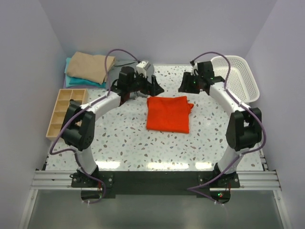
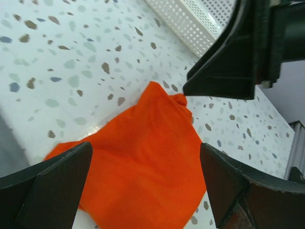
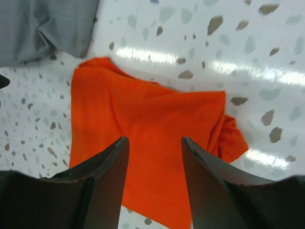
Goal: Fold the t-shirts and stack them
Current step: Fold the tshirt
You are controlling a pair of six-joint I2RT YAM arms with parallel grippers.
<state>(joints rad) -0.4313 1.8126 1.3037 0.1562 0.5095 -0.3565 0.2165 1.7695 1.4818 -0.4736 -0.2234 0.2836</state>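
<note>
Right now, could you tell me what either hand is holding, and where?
Nothing is held: left hand and right hand are open over the orange t-shirt.

The orange-red t-shirt [image 1: 167,113] is plain and bright. The tan shirt [image 1: 90,67] lies on the teal shirt [image 1: 78,82], and the grey shirt [image 3: 43,24] is also plain. The table [image 1: 133,143] is white with grey and brown speckles. The mesh basket [image 1: 238,71] is white and the compartment tray [image 1: 64,112] is pale wood.

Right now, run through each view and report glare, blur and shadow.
Top external: sharp and evenly lit, with white glare streaks on the table near its front edge. Left wrist: the orange t-shirt is crisp, the left fingers dark and soft. Right wrist: bright glare bands across the table above the t-shirt; right fingers in dark silhouette.
</note>
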